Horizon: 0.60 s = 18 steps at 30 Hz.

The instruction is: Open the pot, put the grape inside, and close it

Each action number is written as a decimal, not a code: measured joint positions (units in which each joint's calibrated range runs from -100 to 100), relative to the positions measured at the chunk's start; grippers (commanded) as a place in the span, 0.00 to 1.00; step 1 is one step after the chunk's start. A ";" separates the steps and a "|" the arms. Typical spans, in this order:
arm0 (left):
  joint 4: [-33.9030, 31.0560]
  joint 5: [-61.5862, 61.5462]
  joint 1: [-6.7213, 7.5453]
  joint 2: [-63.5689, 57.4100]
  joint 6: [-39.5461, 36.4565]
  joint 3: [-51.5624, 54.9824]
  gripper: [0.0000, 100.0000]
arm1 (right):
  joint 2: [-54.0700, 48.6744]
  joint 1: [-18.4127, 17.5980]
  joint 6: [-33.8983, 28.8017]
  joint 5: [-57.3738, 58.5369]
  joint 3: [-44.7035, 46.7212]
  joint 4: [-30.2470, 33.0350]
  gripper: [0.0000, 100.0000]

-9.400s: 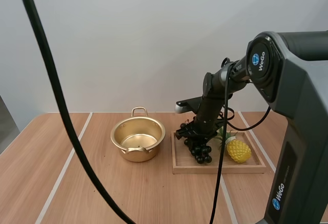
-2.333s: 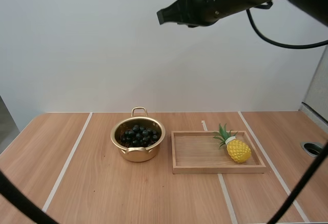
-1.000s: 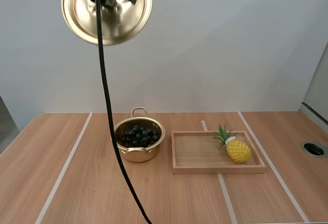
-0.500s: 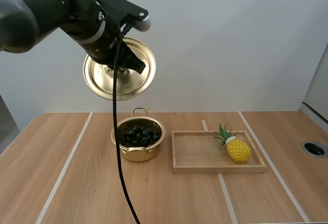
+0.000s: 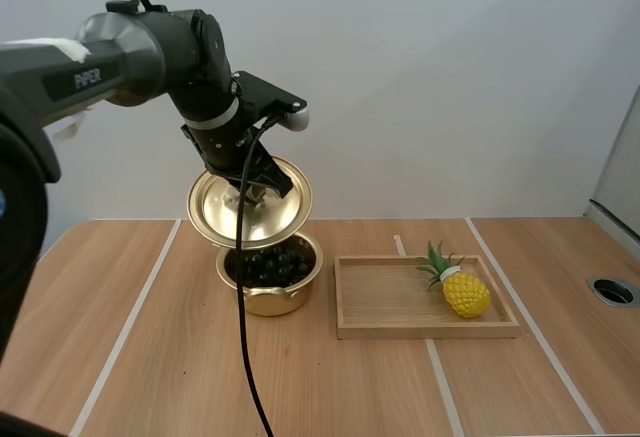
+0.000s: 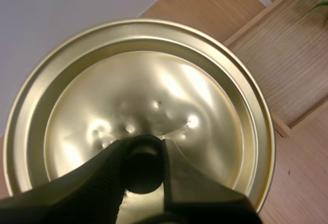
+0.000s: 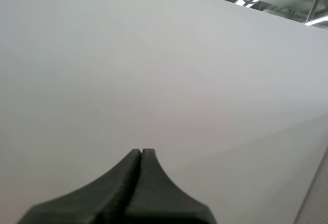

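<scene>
You've got the lid [image 5: 250, 207] pinched by its dark knob [image 6: 143, 172] in the left gripper [image 6: 143, 151]. The lid is shiny gold, with shallow dents round the knob and a stepped rim. It hangs tilted over the back of the pot [image 5: 272, 295], its lower edge close to the rim; can't tell if they touch. The dark grapes [image 5: 268, 262] sit inside the pot. The tray [image 5: 425, 329] lies just right of the pot, with 1 pineapple [image 5: 464, 293] at its right end. The table [image 5: 150, 357] runs wide left and in front of the pot. The right gripper [image 7: 141, 155] has its fingers pressed together on nothing.
</scene>
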State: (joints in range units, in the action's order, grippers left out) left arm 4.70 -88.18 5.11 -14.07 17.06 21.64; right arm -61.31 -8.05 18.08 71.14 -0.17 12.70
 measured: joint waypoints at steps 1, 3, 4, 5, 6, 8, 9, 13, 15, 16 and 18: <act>0.13 0.00 0.00 0.95 0.11 0.00 0.00 | 0.00 0.00 0.00 0.00 0.00 0.14 0.00; 0.24 0.00 0.00 3.31 0.35 0.00 0.00 | -0.14 0.00 0.00 0.00 0.00 0.14 0.00; 0.34 0.00 0.00 4.46 0.45 0.00 0.00 | -0.14 0.00 0.00 0.00 0.00 0.14 0.00; 0.34 0.00 0.00 5.59 0.56 0.00 0.00 | -0.14 0.00 0.00 0.00 0.00 0.14 0.00; 0.36 0.00 0.00 6.66 0.77 0.00 0.00 | -0.14 0.00 0.00 0.00 0.00 0.14 0.00; 0.46 0.37 0.00 8.61 1.10 0.00 0.00 | -0.14 0.00 0.00 0.00 0.00 0.14 0.00; 0.46 1.19 0.00 9.30 1.19 0.00 0.00 | -0.14 0.00 0.00 0.00 0.00 0.14 0.00; 0.46 4.57 0.00 12.10 1.32 0.00 0.00 | -0.14 0.00 0.00 0.17 0.00 0.14 0.00; 0.46 5.43 0.00 13.46 1.43 0.00 0.00 | -0.14 0.00 0.00 0.33 0.00 0.14 0.00; 0.46 5.99 0.00 14.13 1.55 0.00 0.00 | -0.14 0.00 0.00 0.50 0.00 0.14 0.00; 0.46 6.17 0.00 15.41 1.88 0.00 0.00 | -0.14 0.00 0.00 0.50 0.00 0.14 0.00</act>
State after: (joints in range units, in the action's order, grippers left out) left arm 5.17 -82.02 5.11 1.34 18.94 21.64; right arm -61.44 -8.05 18.08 71.65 -0.17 12.84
